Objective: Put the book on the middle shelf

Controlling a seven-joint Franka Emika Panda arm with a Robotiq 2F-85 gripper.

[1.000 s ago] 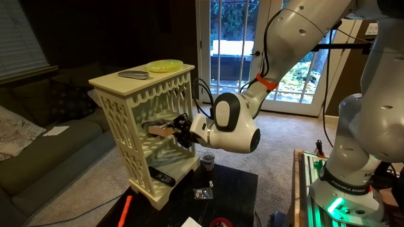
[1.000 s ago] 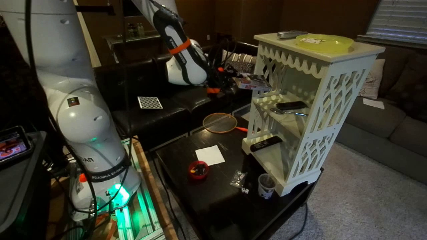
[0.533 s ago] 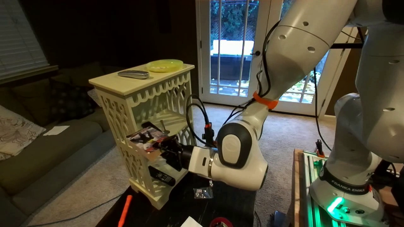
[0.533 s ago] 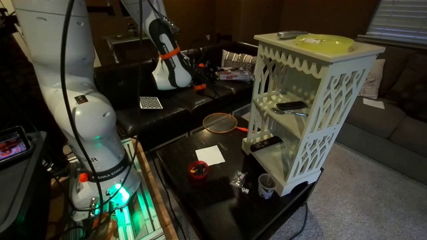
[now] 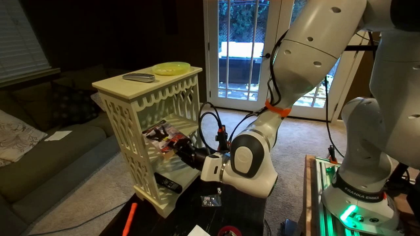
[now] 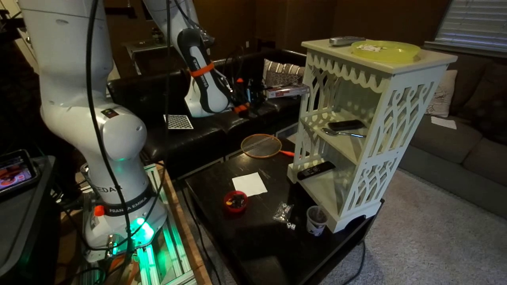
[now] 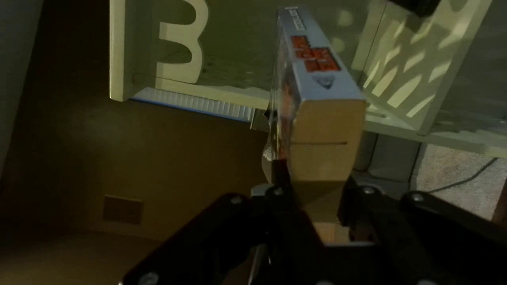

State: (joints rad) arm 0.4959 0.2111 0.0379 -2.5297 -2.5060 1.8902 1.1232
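Observation:
The book has a red, black and pale picture cover, and in the wrist view its pale spine and tan page edge face me. My gripper is shut on one end of it, a finger on each face. In both exterior views the book hangs tilted at the open front of the cream-white rack, its free end pointing toward the rack. The middle shelf lies lower than the book in an exterior view. Elsewhere the book covers part of that board.
On the middle shelf lie a black phone-like thing and a spoon. A remote rests on the lowest board. The rack's top carries a yellow-green dish. A cup and red bowl stand on the dark table.
My gripper drew the book back and down from the rack, then raised it slightly and brought it closer again. The cover has turned to show more toward an exterior camera.

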